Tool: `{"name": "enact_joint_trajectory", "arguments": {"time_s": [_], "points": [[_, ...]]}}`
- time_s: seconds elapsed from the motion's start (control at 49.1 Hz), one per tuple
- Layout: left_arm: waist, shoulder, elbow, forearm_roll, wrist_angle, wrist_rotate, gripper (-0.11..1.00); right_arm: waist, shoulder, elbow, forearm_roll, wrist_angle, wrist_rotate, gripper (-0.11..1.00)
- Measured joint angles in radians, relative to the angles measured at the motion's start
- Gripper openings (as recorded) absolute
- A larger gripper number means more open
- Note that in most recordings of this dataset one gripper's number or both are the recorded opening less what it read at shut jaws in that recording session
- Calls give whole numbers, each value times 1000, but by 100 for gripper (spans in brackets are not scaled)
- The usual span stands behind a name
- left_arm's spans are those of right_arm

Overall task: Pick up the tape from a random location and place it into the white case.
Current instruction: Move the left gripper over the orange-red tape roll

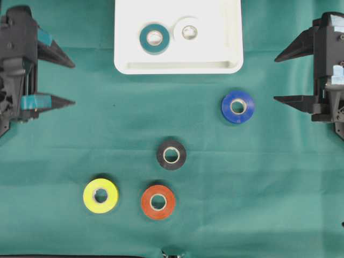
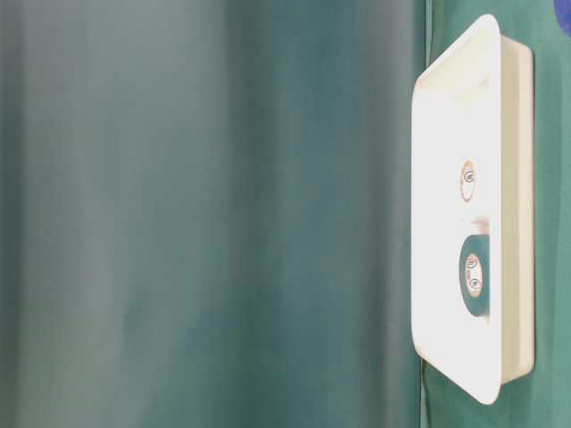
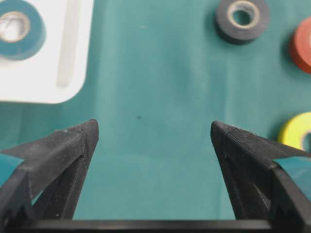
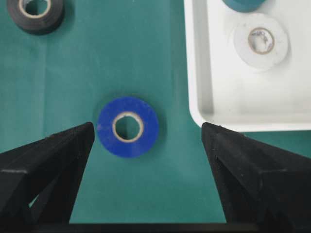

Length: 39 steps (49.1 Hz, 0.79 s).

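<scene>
The white case (image 1: 231,32) lies at the top centre of the green cloth, holding a teal tape roll (image 1: 154,38) and a white tape roll (image 1: 188,32). On the cloth lie a blue tape roll (image 1: 237,106), a black one (image 1: 171,155), a red one (image 1: 158,202) and a yellow one (image 1: 100,195). My left gripper (image 1: 73,81) stands open at the left edge with nothing between its fingers. At the right edge my right gripper (image 1: 275,78) is open too; in its wrist view the blue roll (image 4: 128,127) lies just ahead of the fingertips, the case (image 4: 199,87) to the right.
The left wrist view shows the case corner (image 3: 68,73) with the teal roll (image 3: 18,28) at upper left, and the black (image 3: 242,19), red (image 3: 303,44) and yellow (image 3: 296,132) rolls to the right. The table-level view shows the case (image 2: 446,98) sideways against green cloth.
</scene>
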Motion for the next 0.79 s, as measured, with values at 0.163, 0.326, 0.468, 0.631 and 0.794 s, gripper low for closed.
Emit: {"name": "enact_joint_trajectory", "arguments": {"time_s": [0.163, 0.326, 0.468, 0.631, 0.794], "points": [[-84, 0, 0, -2, -3, 0, 100, 0, 0, -2, 0, 0, 0, 88], [-178, 0, 0, -2, -26, 0, 100, 0, 2, -2, 0, 0, -2, 88], [-238, 0, 0, -2, -52, -2, 100, 0, 3, -2, 0, 0, -2, 88], [-278, 0, 0, -2, -71, -2, 100, 2, 3, -2, 0, 0, -2, 88], [-288, 6, 0, -3, -74, -2, 100, 0, 5, -2, 0, 0, 0, 88]]}}
